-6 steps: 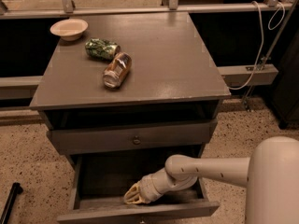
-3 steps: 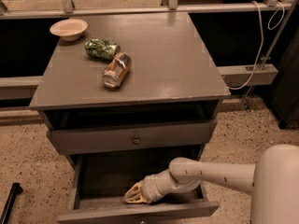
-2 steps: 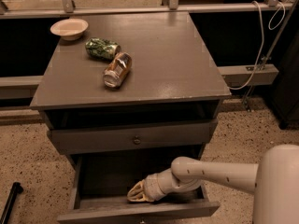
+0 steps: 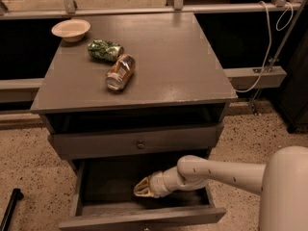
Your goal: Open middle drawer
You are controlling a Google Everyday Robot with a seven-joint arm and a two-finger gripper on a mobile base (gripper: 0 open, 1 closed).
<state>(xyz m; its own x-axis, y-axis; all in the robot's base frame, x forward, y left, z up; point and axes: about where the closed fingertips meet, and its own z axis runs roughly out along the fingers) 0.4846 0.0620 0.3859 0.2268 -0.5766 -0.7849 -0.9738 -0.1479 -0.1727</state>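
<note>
While the middle drawer (image 4: 183, 214) stands pulled out, the tool (image 4: 142, 188) lies inside it; its grip is shut.

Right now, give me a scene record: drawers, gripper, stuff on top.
middle drawer: pulled out, inside visible
upper drawer: pushed in, small round knob at centre
gripper: low inside the middle drawer, pointing left
cabinet top: carries three items, all on the left half
bowl: back left corner, upright
green can: in front of the bowl
can: lying on its side, just in front of the green can
</note>
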